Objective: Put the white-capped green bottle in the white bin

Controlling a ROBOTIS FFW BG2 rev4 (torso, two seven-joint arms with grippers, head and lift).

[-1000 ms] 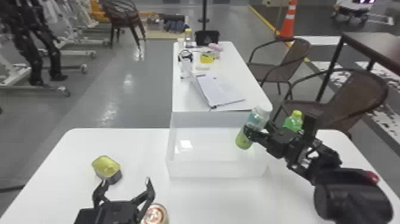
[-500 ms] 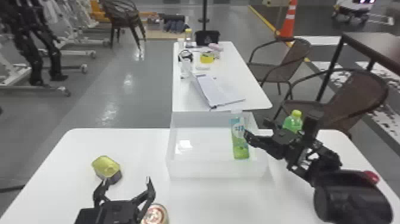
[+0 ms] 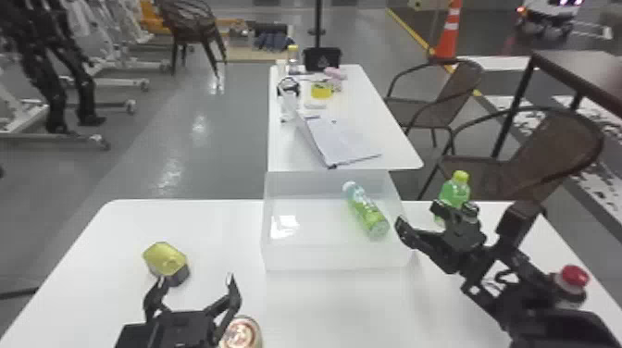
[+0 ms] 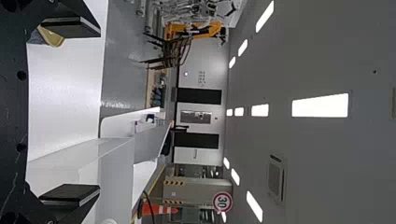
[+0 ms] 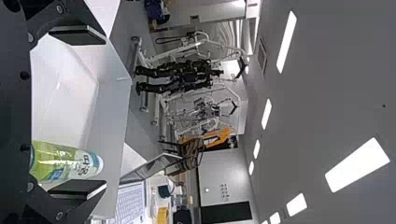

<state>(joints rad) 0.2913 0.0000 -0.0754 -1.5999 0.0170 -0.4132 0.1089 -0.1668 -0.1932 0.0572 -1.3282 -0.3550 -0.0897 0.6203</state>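
Green and see-through, the white-capped green bottle (image 3: 370, 215) is inside the white bin (image 3: 333, 257), over towards the bin's right side. It slants, cap to the far left and base to the near right; whether it lies flat or leans on a wall, I cannot tell. The bin sits on the near tabletop (image 3: 217, 226), against its far edge.

Just right of the bin hangs the right gripper (image 3: 419, 216), its jaws apart and clear of the bottle. The right wrist view also shows the jaws of the right gripper (image 5: 79, 112) well spread.

Over the near left part of the tabletop waits the left gripper (image 3: 196, 279), its jaws parted too. Just beyond it stands a small tin (image 3: 164, 259) with a yellow lid, and close to its right is a round-topped can (image 3: 241, 332).

To the right of the bin stands a second green bottle (image 3: 454, 192) with a yellow-green cap; nearer, beside the right arm, is a red-capped bottle (image 3: 573, 277). On the far table (image 3: 289, 148) lie an open laptop (image 3: 345, 139) and a yellow roll (image 3: 321, 90).
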